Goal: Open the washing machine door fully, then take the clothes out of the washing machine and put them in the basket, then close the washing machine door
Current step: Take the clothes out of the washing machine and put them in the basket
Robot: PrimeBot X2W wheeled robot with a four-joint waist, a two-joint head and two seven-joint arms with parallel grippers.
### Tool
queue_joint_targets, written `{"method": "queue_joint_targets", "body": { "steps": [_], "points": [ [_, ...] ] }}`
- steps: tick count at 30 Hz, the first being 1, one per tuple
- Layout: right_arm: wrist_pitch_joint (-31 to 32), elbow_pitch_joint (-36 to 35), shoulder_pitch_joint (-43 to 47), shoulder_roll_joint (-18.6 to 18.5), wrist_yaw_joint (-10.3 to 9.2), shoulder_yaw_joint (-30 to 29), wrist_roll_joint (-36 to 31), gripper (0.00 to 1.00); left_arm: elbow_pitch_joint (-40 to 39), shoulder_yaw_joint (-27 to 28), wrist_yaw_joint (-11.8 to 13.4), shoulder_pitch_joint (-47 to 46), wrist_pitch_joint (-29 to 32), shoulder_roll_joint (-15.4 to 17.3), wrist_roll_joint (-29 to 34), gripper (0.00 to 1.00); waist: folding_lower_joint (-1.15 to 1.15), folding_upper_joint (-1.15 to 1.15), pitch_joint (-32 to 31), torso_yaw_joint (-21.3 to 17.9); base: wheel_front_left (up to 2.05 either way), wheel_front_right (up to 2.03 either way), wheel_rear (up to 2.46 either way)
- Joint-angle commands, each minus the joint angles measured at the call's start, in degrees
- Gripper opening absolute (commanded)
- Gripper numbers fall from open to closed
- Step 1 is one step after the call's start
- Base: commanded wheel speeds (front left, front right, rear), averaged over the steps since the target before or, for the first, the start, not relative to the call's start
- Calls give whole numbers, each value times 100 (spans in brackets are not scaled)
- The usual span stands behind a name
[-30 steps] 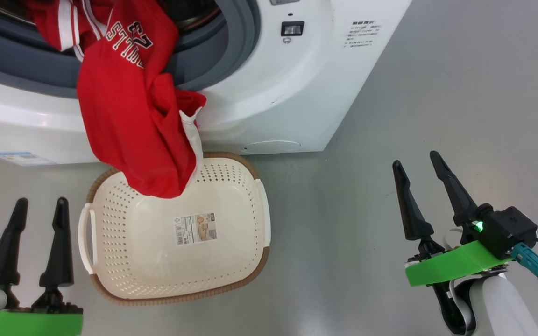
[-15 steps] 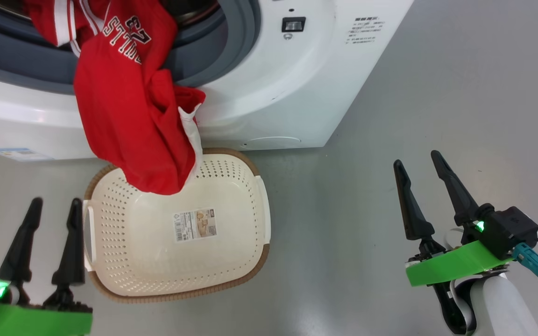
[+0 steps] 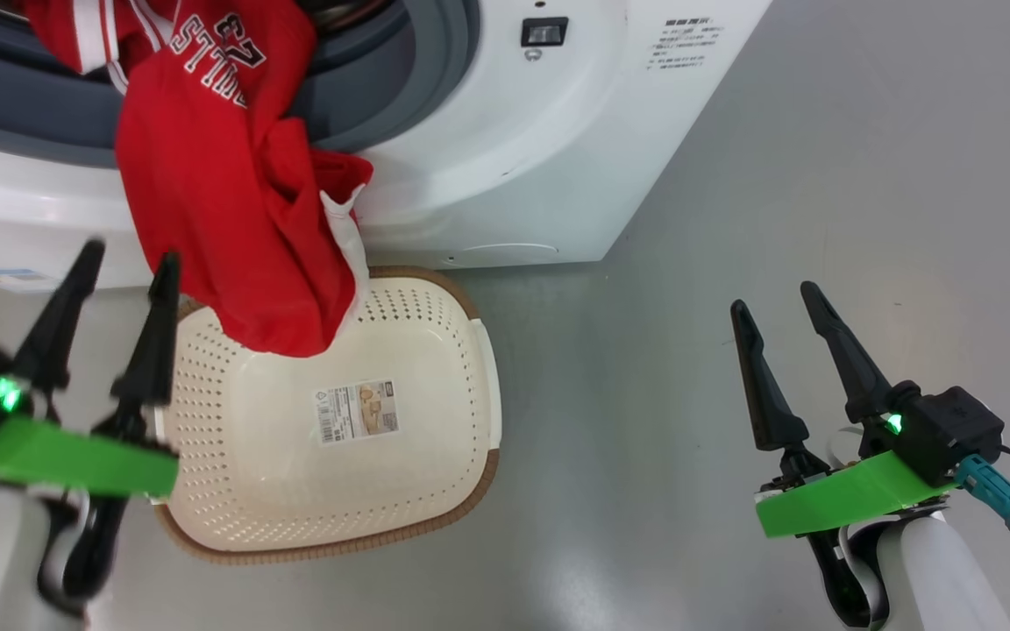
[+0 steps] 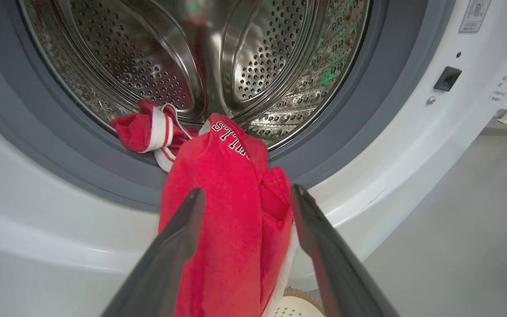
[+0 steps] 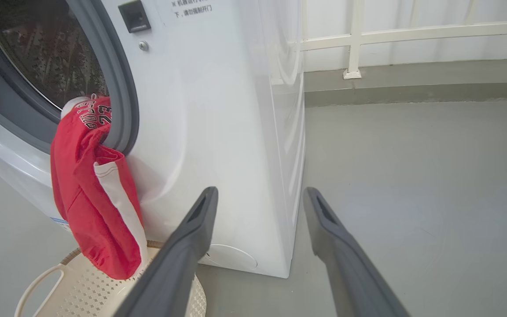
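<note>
The big white boxy washing machine (image 3: 505, 149) stands on the grey floor (image 3: 777, 158). Bright red soft clothes (image 3: 216, 219) hang out of its round mouth. They go over the grey rubber ring (image 4: 60, 145) and down the white front, and the low end dangles over the back edge of the small cream plastic basket (image 3: 435, 368). The basket has holes in its sides and a brown rim. It sits on the floor just in front of the machine, with a paper sticker (image 3: 356, 412) on its bottom. More red cloth with white stripes lies at the lip of the shiny steel drum (image 4: 258, 57).

The left claw (image 3: 131, 256) is lifted up at the basket's left side. Its two long dark fingers point at the hanging clothes from close by. They stand wide apart and hold nothing.

The right claw (image 3: 774, 298) is low on the right, well apart from the basket, over bare floor. Its fingers point towards the machine's right corner — wide apart too, and empty.
</note>
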Motion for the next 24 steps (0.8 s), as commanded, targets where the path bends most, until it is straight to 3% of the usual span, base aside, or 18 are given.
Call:
{"method": "queue_joint_targets", "body": {
  "steps": [1,14,24],
  "points": [
    [-27,-129,-29,31,9,190,63,100,-5,139,-15,-286,87,253,-32,100,0,0,30,-22,0,0,0],
    [-27,-131,-147,31,9,272,204,100,1041,-613,-15,-2234,1389,256,-99,100,0,0,173,-95,0,0,0],
    [-27,-163,-208,31,9,277,252,100,1807,-1017,-15,-3264,1870,171,-240,100,0,0,261,-125,0,0,0]
  ]
}}
